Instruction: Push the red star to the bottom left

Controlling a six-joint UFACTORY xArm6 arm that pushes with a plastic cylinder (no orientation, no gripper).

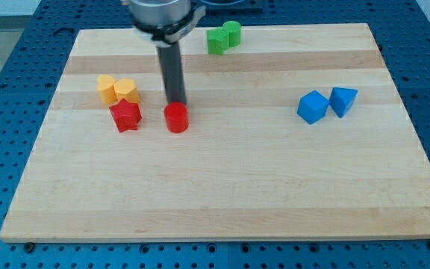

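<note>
Red star (126,116) lies flat on the wooden worktop (222,202), in the left half and a little above the middle of the board; its points are stubby and its top face is a plain bright red. Just above it, and touching or nearly so, sit two yellow blocks: a yellow block (107,88) on the view's left whose shape I cannot make out, and a yellow cylinder-like block (127,90) beside it. To the star's right, near but apart, stands a red cylinder (176,118). My tip (175,102) is right at the top edge of that cylinder, and whether it touches is hard to tell; the arm above the rod's grey mount is cut off by the view's top. No hand is fitted, so there is no hand state to tell. Further right, near the top edge, a green block (217,41) and a green cylinder (232,33) touch. On the right side a blue cube (313,107) and a blue wedge-like block (343,100) sit together. Below the star the board is bare wood down to the bottom left corner
</note>
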